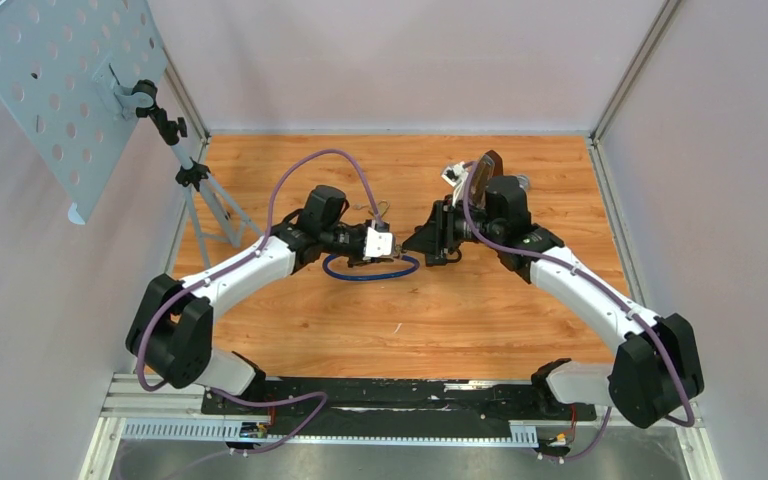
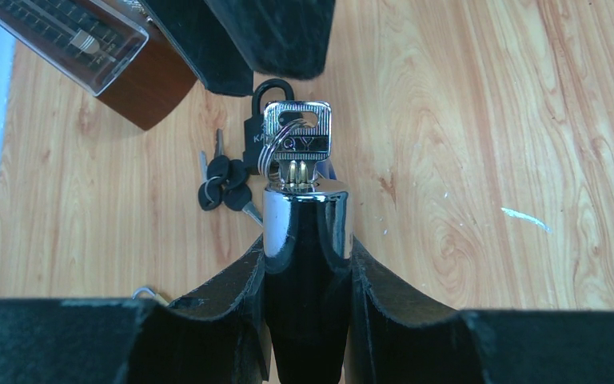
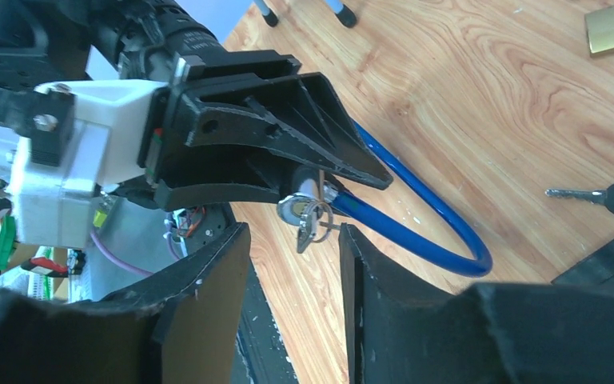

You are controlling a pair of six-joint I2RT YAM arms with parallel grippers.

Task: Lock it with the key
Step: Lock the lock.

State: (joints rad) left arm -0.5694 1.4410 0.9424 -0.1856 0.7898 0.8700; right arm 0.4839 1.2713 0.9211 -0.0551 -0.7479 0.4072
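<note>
Wood-grain worktop [image 1: 410, 320], left gripper [image 2: 308, 250] clamped on chrome lock cylinder [image 2: 308, 216]; key [image 2: 297, 136] seated in its 12 o'clock end; right gripper [image 3: 294, 232] parted, empty, just short of key

Top view looks down from behind onto the bench [image 1: 380, 320]; both wrist views sit close, facing each other, sharing the key [image 2: 297, 136] in the lock [image 2: 308, 220].
</note>
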